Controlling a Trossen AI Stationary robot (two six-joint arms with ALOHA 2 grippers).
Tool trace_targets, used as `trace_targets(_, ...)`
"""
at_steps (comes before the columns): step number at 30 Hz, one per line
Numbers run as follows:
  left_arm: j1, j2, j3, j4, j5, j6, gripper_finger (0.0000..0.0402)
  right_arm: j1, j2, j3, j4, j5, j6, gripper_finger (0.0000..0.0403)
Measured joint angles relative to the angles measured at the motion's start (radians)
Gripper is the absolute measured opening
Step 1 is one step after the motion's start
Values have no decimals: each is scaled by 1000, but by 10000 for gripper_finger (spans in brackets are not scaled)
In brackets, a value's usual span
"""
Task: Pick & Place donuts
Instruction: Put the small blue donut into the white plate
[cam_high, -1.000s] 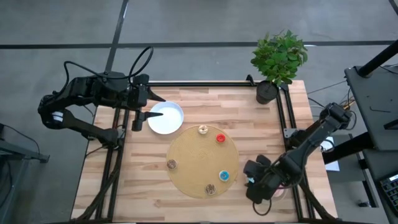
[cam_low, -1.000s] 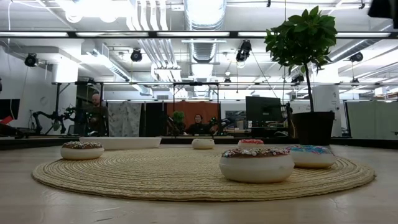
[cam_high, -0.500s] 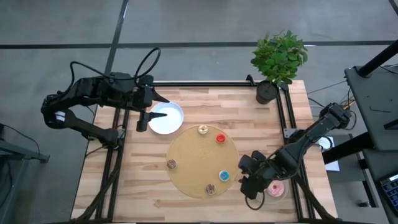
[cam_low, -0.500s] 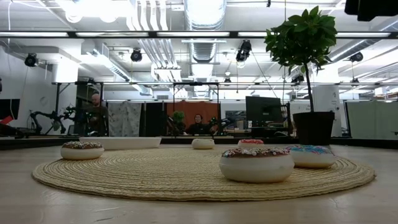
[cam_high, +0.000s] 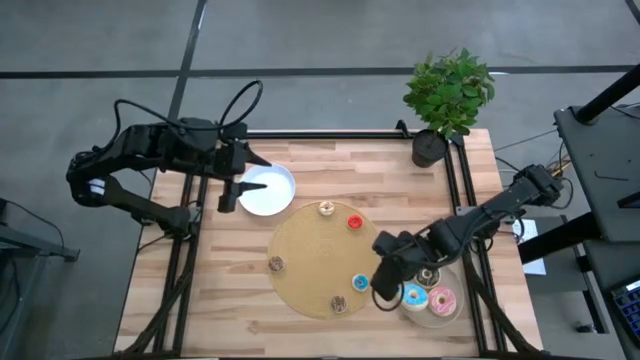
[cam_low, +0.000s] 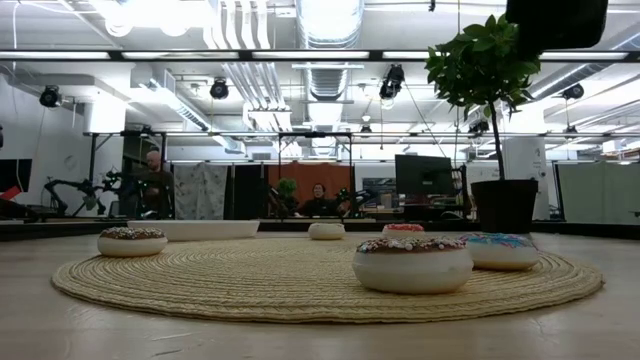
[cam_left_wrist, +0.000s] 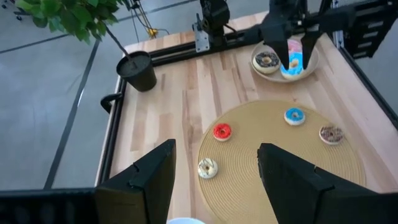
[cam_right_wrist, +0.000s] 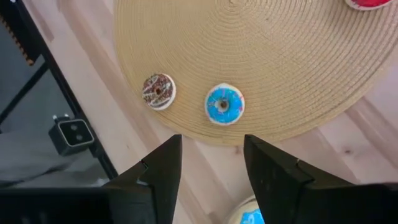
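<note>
You were partway through the job. Three donuts sat in the beige plate (cam_high: 447, 312) just behind your right gripper (cam_high: 386, 291): a blue iced donut (cam_high: 414, 296), a pink iced donut (cam_high: 442, 299) and a chocolate donut (cam_high: 428, 276). Five small ones still lay on the woven board (cam_high: 315, 255), so, if the plate was where they were going, most of the picking was left for you.

Your right gripper hung over the board's edge nearest the plate, fingers (cam_right_wrist: 160, 168) partly open and holding nothing. Straight ahead of those fingers, close in, lay the small blue donut (cam_right_wrist: 224, 104); the wrist view framed it between the two tips, a little toward the right-hand one. The sprinkled brown donut (cam_right_wrist: 158, 91) sat just beside it, off to the gripper's side, near the board's rim. From that pose the blue one looked like your next pick, though that was only a reading of the aim.

Farther from that gripper, across the board, were the red donut (cam_high: 354, 222), the tan donut (cam_high: 326, 208) and another brown donut (cam_high: 276, 263).

Your left gripper (cam_high: 232, 190) waited well away at the table's far corner, over the rim of the white plate (cam_high: 268, 192), its fingers (cam_left_wrist: 152, 177) apart and empty; every donut lay well ahead of it
</note>
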Motion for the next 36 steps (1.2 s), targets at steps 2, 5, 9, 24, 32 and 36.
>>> trace_targets(2,0,0,0,-11,0,3,199,-10,0,0,8,-5,0,159)
trace_targets(5,0,0,0,-14,0,4,199,-25,0,0,12,-6,17,155)
trace_targets(9,0,0,0,-16,0,25,199,-40,9,-1,21,-24,51,151)
trace_targets(24,0,-1,0,-14,3,5,199,-105,188,-2,43,-171,-162,150)
trace_targets(32,0,-1,0,-12,2,-37,199,-130,223,-1,51,-197,-263,150)
trace_targets(36,0,-1,0,-10,0,-38,199,-134,256,0,58,-209,-293,150)
